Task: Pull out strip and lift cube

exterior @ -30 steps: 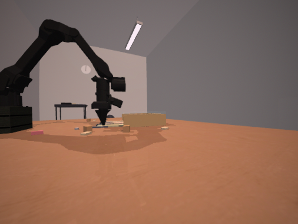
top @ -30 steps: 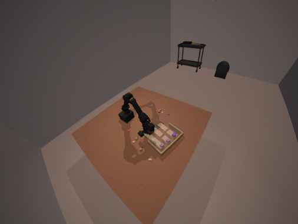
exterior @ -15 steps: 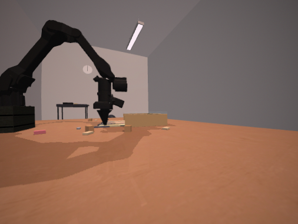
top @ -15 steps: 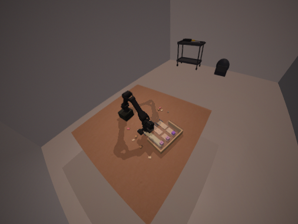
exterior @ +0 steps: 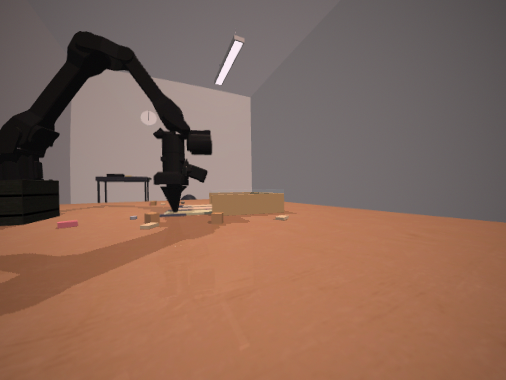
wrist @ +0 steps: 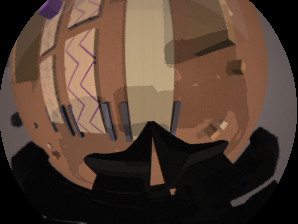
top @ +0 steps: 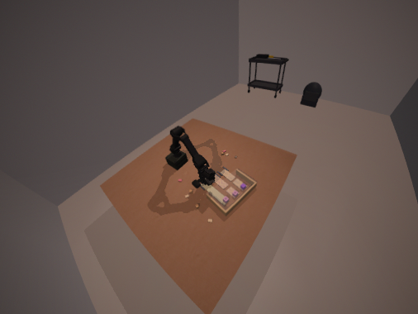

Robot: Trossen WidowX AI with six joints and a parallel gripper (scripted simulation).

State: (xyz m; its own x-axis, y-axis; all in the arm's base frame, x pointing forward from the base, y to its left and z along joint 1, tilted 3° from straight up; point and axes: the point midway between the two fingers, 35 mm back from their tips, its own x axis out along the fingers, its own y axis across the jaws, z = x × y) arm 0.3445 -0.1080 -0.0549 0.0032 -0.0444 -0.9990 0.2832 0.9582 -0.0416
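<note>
My gripper [exterior: 174,210] [wrist: 150,124] is shut and empty, fingertips low at the near end of the plain cream strip [top: 216,194] [wrist: 149,60], between its two grey side rails. That strip shows no gap. A light purple cube [top: 225,199] is at its far end. The zigzag strip [top: 221,183] [wrist: 82,67] has a gap before its farther piece [top: 232,191] [wrist: 86,11], which has a purple cube [top: 235,193]. The speckled strip [top: 228,175] [wrist: 51,90] is also in two pieces, with a darker purple cube [top: 243,186] [wrist: 51,7]. Cube labels are too small to read.
A low wooden frame [top: 241,198] [exterior: 247,204] stands around the strips' far part. Small blocks are scattered nearby: an orange one [exterior: 151,217] [top: 197,206], another orange one [exterior: 217,218], a pink one [exterior: 67,224] [top: 179,180] and a cream one [top: 210,221] [exterior: 281,218].
</note>
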